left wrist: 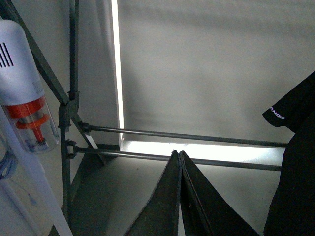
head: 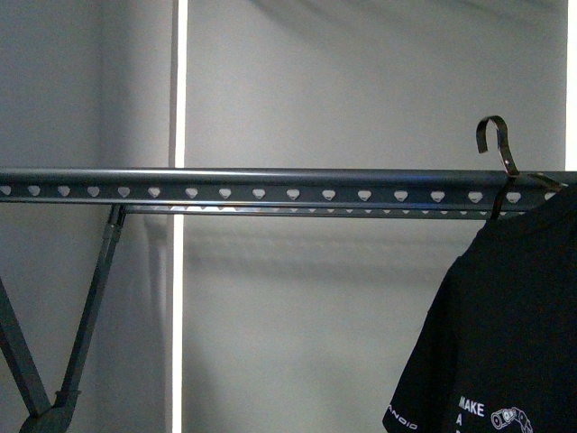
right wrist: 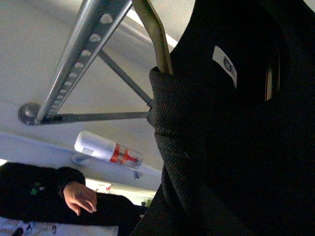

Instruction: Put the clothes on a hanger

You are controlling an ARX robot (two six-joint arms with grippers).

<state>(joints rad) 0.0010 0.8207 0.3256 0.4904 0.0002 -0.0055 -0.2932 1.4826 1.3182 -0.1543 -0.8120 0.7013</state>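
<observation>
Risk of the hook (head: 503, 140) missing the rail (head: 270, 185).
Left fingers (left wrist: 165, 206) pressed together, idle below the rail; hook poking above its right end, seemingly not seated; shirt (head: 509, 334) dangling beneath; right fingers pinching bunched black cloth. Could snag a heart hole or slip off, dropping everything.

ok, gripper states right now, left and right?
Left gripper: closed, holding nothing.
Right gripper: closed, holding the T-shirt by its bunched cloth.
</observation>
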